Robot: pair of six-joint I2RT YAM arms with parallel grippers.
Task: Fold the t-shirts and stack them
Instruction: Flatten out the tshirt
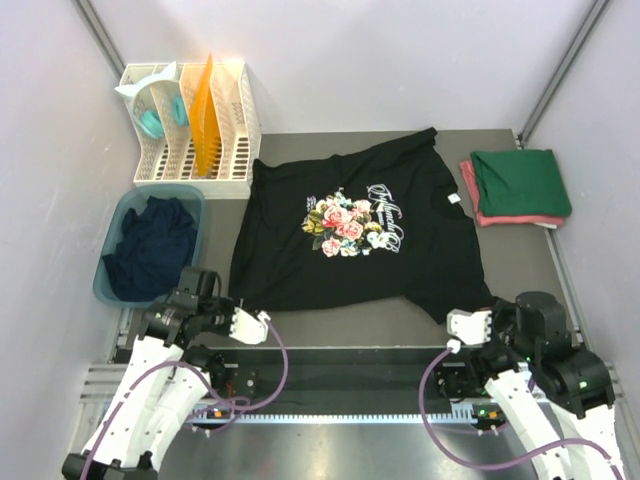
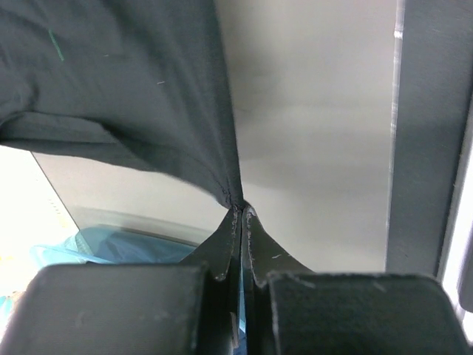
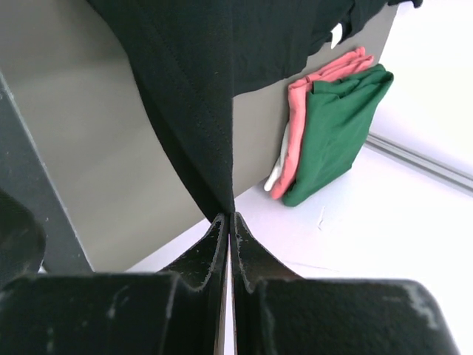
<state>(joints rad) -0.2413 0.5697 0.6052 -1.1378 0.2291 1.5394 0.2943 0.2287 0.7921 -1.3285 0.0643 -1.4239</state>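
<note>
A black t-shirt with a flowered chest print lies spread flat on the grey mat, collar to the right. My left gripper is shut on its near left hem corner; the left wrist view shows the cloth pinched at the closed fingertips of that gripper. My right gripper is shut on the near right sleeve corner; the right wrist view shows the cloth pulled taut from that gripper. A folded dark green shirt lies on a folded pinkish-red shirt at the right.
A teal tub at the left holds a crumpled navy shirt. A white slotted rack stands at the back left. White walls close in both sides. The folded stack sits near the mat's right edge.
</note>
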